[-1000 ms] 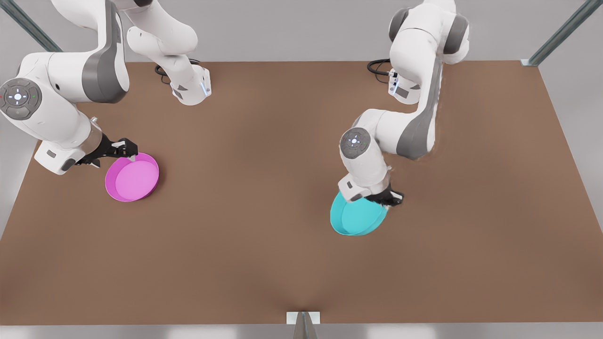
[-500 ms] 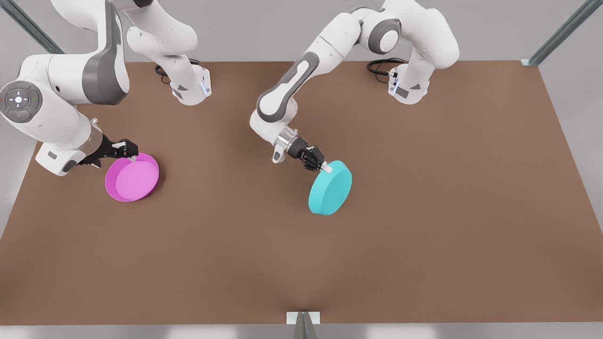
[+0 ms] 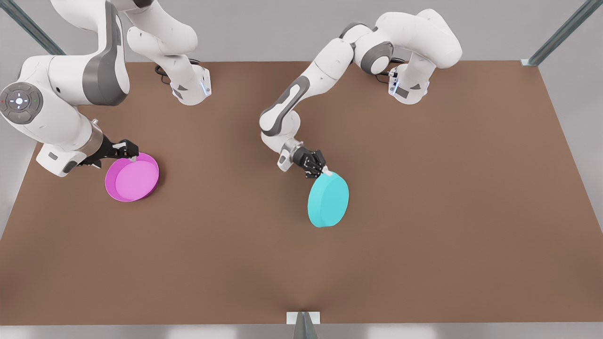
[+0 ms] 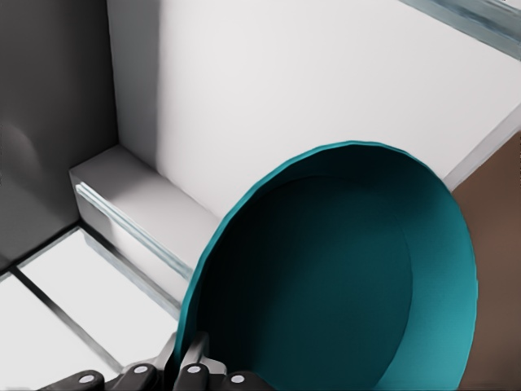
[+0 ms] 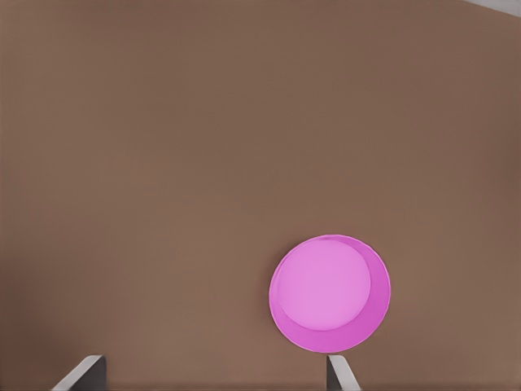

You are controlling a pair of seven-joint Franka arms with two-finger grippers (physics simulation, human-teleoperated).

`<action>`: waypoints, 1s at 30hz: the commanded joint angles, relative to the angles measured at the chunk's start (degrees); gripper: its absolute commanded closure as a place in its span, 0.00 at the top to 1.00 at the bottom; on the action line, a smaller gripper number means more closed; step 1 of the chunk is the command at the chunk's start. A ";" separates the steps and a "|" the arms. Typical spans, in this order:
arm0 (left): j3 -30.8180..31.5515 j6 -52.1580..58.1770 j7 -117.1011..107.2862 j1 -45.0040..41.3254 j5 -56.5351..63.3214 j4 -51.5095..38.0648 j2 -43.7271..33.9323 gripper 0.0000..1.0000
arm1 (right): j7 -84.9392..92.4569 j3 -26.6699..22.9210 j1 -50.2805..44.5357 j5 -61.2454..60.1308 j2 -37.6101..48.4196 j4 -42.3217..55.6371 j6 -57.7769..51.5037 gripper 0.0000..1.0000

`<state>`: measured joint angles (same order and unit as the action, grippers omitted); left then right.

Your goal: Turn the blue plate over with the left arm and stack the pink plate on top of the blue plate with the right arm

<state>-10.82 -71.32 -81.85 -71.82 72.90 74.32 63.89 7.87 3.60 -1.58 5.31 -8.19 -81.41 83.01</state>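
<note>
The blue plate hangs tilted near the table's middle in the front view, its flat underside facing the camera. My left gripper is shut on its upper rim. The left wrist view looks into the plate's dark hollow inside, with the left gripper's fingers pinching the rim. The pink plate lies hollow side up on the table at the front view's left. My right gripper is open by its far rim. In the right wrist view the pink plate lies well below the right gripper.
Brown tabletop spreads wide around both plates. The two arm bases stand at the far edge. Metal frame posts rise at the corners, and a bracket sits at the near edge.
The left arm swung the blue plate from the front view's right toward the middle and turned it, so its underside now faces the camera. The right arm stayed put.
</note>
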 commanded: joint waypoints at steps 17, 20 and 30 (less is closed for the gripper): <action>9.94 -2.86 -25.73 11.17 -78.95 -27.65 -25.13 1.00 | 25.79 -0.08 24.78 -1.18 -8.33 -1.91 4.00 1.00; 9.94 9.70 -5.98 32.70 -85.03 -27.65 -30.67 1.00 | 32.56 -0.08 32.78 -1.27 -19.14 -3.57 13.75 1.00; 15.92 -19.11 85.95 72.88 -69.97 10.14 -54.49 1.00 | 40.91 0.18 40.07 -10.85 -18.36 -28.79 40.02 1.00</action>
<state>2.81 -72.11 -59.62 0.16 1.77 79.57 11.54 29.49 3.80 38.41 -3.67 -27.72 -107.92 109.89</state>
